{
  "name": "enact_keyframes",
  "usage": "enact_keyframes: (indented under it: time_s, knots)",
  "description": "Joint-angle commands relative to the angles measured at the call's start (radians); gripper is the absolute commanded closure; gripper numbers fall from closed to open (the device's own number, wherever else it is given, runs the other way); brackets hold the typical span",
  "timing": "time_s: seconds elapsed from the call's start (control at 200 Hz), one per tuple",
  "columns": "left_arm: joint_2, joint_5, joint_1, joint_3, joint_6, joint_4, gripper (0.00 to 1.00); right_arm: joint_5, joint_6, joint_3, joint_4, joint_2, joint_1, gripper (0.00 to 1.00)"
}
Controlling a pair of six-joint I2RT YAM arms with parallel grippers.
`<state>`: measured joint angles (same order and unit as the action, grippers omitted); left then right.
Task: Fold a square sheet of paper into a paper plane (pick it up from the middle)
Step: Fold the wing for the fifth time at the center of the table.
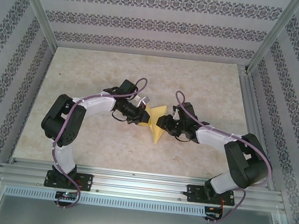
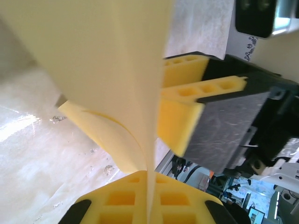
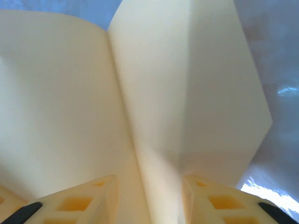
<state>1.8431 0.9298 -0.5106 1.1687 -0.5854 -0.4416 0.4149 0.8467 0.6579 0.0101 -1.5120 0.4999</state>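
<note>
The paper point(image 1: 156, 129) sits at the centre of the top view, partly folded and standing on edge between your two grippers, over the middle of the table point(image 1: 88, 83). In the right wrist view a crease runs from top centre down to the bottom edge, with a flap splayed out on each side. In the left wrist view a loose lower layer curls away to the left, close to the table; whether it touches, you cannot tell.

Your left gripper point(image 1: 142, 115) is clenched on the paper: in its own view the sheet drops straight into the closed slit between its pads point(image 2: 117, 200) at the bottom of the frame. Your right gripper point(image 1: 165, 125) comes in from the right, just beside the left one. Its pads point(image 3: 79, 203) stand apart on either side of the crease, and the frames do not show whether they are pressing on it or only straddling it.

Here is what could go wrong:
- If you close the right gripper while the flaps sit unevenly, you will probably set a second, crooked crease beside the true one.
- If either arm pulls outward while both grip, thin paper like this is likely to tear or slide out of the left pads.
- The curled lower layer could catch on the table or get pinched into the fold.
- The grippers are very near each other, so a small sideways move may knock pad against pad and twist the sheet.
</note>
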Motion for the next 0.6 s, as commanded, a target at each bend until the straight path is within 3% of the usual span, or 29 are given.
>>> enact_keyframes:
  time_s: [0.0,0.23,0.594]
  knots:
    - [0.008,0.008,0.009,-0.008,-0.001,0.047,0.97,-0.029,-0.020,-0.031,-0.037,-0.002,-0.017,0.59]
    - [0.007,0.012,0.006,-0.008,0.002,0.040,0.96,0.021,0.019,-0.056,0.061,-0.045,-0.015,0.52]
    - [0.012,0.020,0.006,0.000,0.006,0.034,0.96,0.057,0.026,-0.011,0.103,-0.101,0.005,0.52]
